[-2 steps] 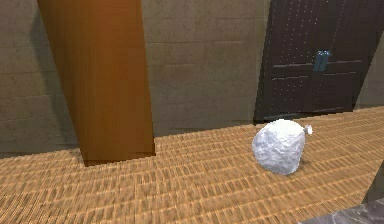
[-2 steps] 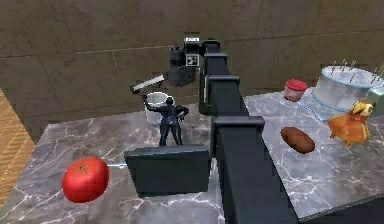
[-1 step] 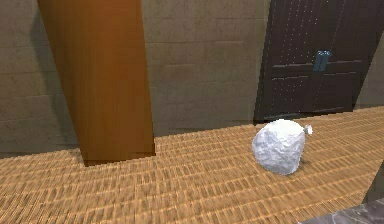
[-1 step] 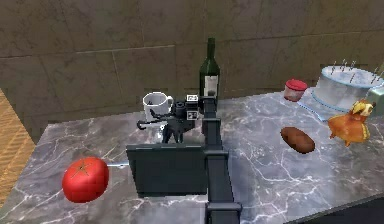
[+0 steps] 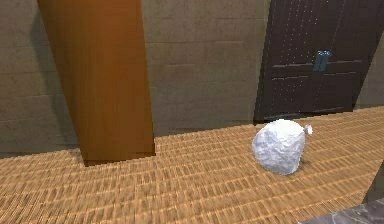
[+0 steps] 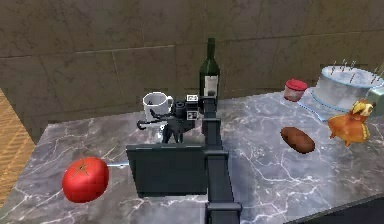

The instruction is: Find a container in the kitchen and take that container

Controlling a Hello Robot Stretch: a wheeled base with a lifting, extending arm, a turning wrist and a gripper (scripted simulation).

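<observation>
The white cup [image 6: 157, 103], likely the container, stands on the counter [image 6: 250, 165] at 12 o'clock from the gripper [image 6: 149, 123]. I cannot tell if the gripper holds anything. Go slow, lift straight up, and do not bump the tall bottle [image 6: 210, 70] at 2 o'clock.

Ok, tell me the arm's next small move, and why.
Probably a short lift: the pincer is at the white mug near the far edge of the marble counter, and I cannot tell whether it holds it. Lifting would show that, with the wine bottle close beside.
</observation>
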